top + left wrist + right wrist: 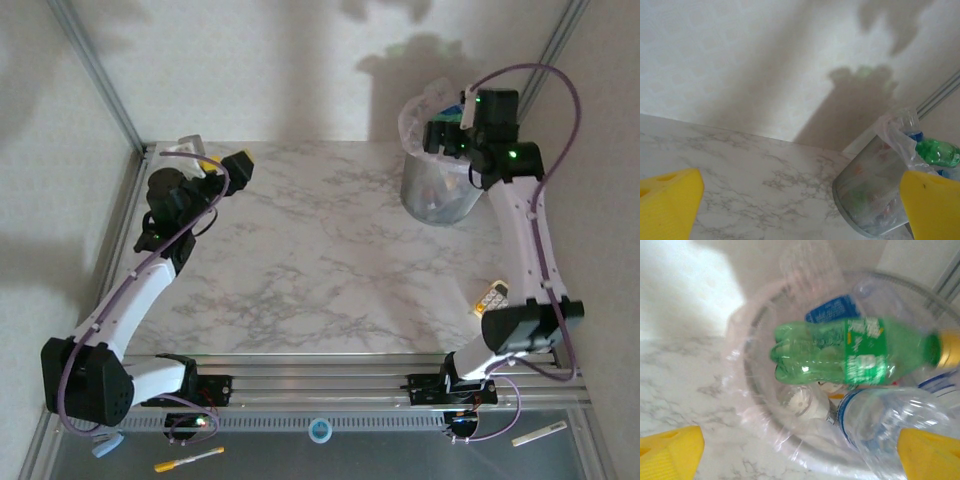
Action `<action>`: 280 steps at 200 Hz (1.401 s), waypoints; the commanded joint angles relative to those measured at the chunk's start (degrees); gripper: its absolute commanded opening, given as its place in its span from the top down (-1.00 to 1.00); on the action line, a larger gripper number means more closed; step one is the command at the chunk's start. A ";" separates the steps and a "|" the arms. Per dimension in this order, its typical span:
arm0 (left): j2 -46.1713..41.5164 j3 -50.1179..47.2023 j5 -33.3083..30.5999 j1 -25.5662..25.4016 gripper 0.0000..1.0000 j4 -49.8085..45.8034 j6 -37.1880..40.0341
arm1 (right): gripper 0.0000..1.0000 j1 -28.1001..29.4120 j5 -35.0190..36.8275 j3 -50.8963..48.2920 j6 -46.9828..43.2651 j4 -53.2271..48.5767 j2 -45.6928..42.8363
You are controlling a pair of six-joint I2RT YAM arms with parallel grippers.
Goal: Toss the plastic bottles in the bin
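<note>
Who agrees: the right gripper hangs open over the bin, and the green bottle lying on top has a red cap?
The right wrist view shows the green bottle has a yellow cap, not red. The right gripper does hang open over the bin.

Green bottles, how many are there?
1. The green bottle lies on its side atop the clear bottles in the bin, below the open right gripper. Others could be buried deeper in the pile.

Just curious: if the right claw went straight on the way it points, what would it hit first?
The right claw would probably meet the green bottle lying in the bin; depth is unclear.
</note>
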 commanded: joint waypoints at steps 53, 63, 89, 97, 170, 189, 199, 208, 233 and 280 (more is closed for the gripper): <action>-7.16 -3.89 -4.06 0.20 -0.99 -3.32 1.81 | -0.99 -0.22 -13.62 -7.02 6.42 4.88 -17.00; -8.32 -5.19 -5.25 0.26 -0.99 -3.46 2.06 | -0.99 -0.24 -16.45 -10.69 6.74 6.82 -18.57; -11.52 -9.35 -10.62 0.38 -0.99 -5.42 2.20 | -0.99 -0.22 -18.09 -19.54 7.33 8.48 -20.78; -12.93 -10.82 -12.60 0.45 -0.99 -6.31 2.24 | -0.98 -0.28 -16.77 -22.75 7.54 9.00 -21.62; -26.98 -40.59 -40.23 0.91 -0.99 11.44 15.16 | -0.99 -0.60 7.41 -64.07 -0.01 42.40 -32.05; -26.81 -47.94 -40.26 1.29 -0.99 23.42 20.41 | -0.99 -0.72 11.69 -73.23 -3.95 53.52 -30.70; -25.00 -50.38 -39.04 2.09 -0.99 29.52 21.13 | -0.99 -0.77 11.96 -77.12 -4.12 58.37 -29.47; -21.86 -51.55 -37.88 2.97 -0.99 34.14 21.95 | -0.99 -0.82 10.67 -81.22 -3.93 64.30 -28.86; -9.66 -48.73 -32.23 6.71 -0.99 36.24 24.12 | -0.99 -0.82 7.16 -93.85 -2.81 85.96 -24.07; 6.44 -48.93 -25.41 8.32 -0.99 59.29 27.41 | -0.99 -0.63 3.67 -93.38 -3.24 99.96 -8.43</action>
